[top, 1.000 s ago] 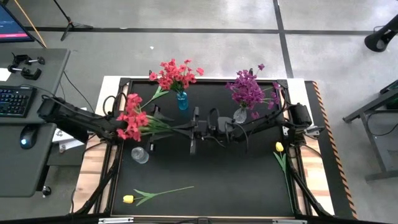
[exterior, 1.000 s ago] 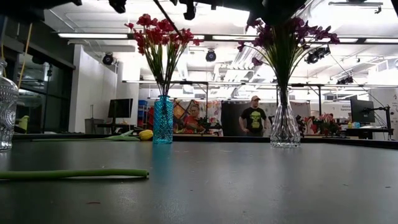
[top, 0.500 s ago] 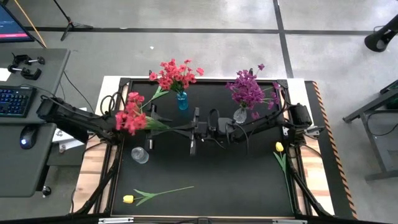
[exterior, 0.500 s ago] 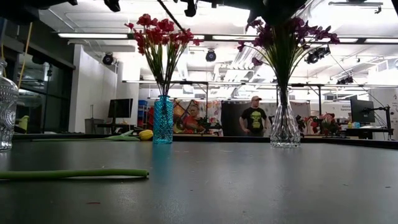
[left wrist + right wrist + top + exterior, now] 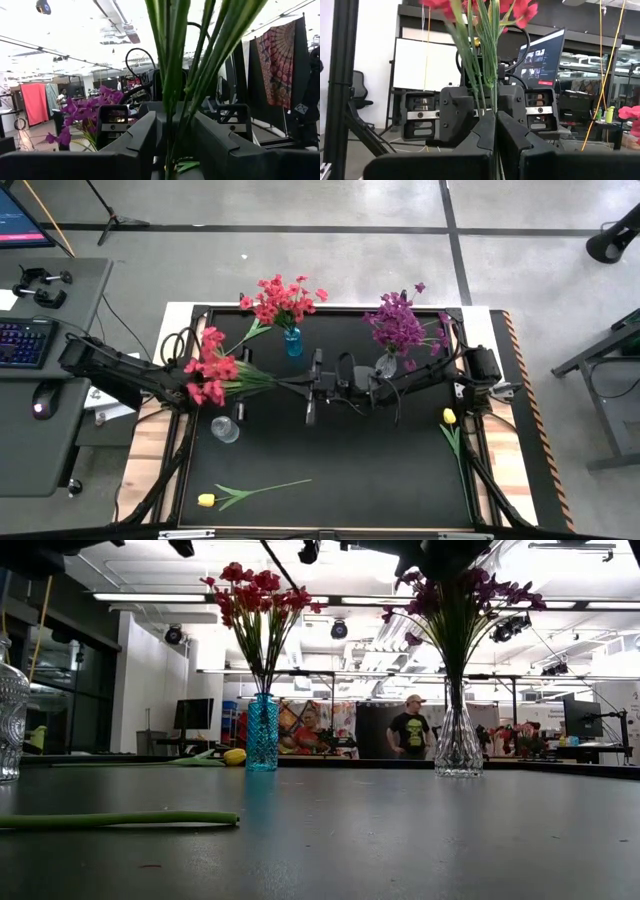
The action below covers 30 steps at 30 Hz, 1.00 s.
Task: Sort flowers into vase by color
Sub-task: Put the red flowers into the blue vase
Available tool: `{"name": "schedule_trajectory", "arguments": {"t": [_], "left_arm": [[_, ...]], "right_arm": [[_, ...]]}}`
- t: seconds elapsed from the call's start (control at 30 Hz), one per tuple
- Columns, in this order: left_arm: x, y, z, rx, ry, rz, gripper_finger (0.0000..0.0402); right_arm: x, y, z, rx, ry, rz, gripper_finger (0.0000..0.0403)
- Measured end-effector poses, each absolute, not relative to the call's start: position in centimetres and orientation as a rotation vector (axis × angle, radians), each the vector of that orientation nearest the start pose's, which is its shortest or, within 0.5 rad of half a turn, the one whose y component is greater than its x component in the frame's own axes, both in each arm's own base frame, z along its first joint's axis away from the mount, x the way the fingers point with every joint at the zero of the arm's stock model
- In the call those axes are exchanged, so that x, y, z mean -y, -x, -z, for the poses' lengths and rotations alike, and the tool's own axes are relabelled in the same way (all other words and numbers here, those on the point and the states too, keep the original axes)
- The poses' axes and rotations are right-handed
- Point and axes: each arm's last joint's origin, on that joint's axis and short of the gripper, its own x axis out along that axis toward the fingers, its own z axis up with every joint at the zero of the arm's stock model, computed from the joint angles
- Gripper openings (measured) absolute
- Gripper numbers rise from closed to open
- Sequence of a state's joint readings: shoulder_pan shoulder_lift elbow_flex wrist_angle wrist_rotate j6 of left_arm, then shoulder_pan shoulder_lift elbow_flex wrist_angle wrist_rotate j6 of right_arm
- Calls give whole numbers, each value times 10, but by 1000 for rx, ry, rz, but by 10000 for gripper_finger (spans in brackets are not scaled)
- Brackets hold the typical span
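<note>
You have the red flower bunch (image 5: 212, 367) carried above the surface, its long axis slanting up from the middle toward the left edge, blooms on the left. Both claws meet at the stem end: the right claw (image 5: 318, 385) is pressed together on the stems, and the left claw (image 5: 300, 385) has its fingers around the same stems, not fully tight I think. The blue vase (image 5: 293, 342) stands just beyond, near the far edge.
</note>
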<state>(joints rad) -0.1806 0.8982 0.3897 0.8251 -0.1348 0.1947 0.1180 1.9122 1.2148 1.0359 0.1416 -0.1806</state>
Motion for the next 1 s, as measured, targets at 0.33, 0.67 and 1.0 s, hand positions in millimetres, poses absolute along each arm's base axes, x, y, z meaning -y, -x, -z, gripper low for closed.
{"name": "schedule_trajectory", "arguments": {"t": [0.33, 0.67, 1.0], "left_arm": [[30, -187, -277, 357, -137, 13, 109], [32, -195, -273, 373, -144, 29, 109], [31, -195, -274, 388, -159, 4, 92]], "right_arm": [[-38, -424, -273, 335, 90, 5, 0], [-32, -425, -273, 334, 64, -24, 0], [-32, -425, -272, 333, 66, -27, 0]]}}
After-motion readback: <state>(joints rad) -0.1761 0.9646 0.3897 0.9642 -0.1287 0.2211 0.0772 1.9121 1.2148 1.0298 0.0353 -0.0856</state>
